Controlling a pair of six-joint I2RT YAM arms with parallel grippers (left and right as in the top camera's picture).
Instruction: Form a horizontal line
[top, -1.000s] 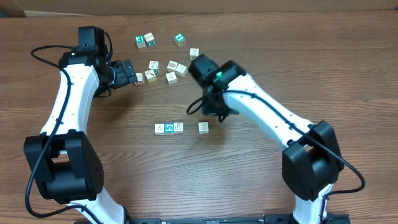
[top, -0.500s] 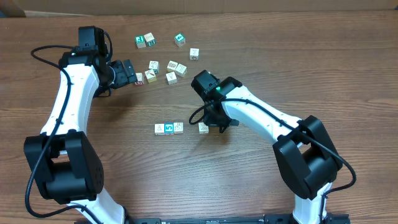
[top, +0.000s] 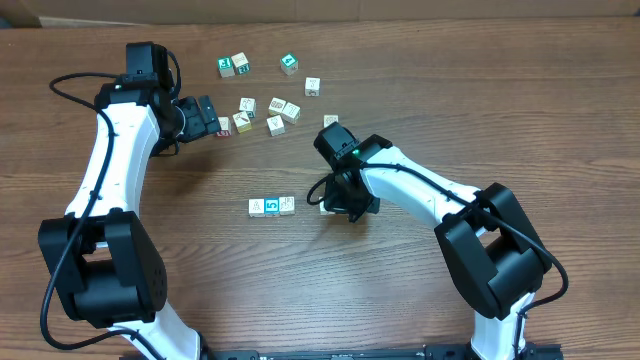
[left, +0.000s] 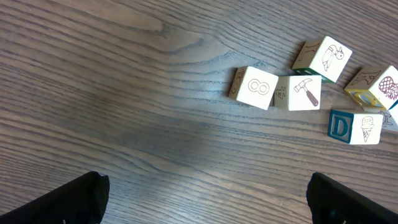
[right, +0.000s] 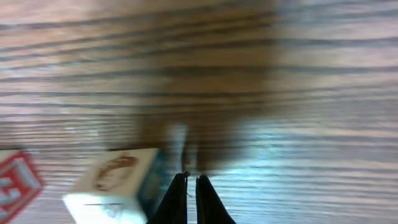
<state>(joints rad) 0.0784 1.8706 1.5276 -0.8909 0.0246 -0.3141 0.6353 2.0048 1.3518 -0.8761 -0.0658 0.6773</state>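
Three cubes lie touching in a row: a whitish cube, the blue-faced "5" cube and another whitish cube. A fourth whitish cube lies to their right across a gap, partly covered by my right gripper. In the right wrist view this gripper is shut and empty, low over the table, its tips just right of that cube. My left gripper is open and empty at the far left, beside the loose cubes.
Several loose cubes lie at the back, among them green-faced ones and whitish ones. The left wrist view shows the open left gripper with an "8" cube and a hammer cube ahead of it.
My right gripper has come down and forward to the table, beside the fourth cube. The left arm and the row of three cubes have not moved.
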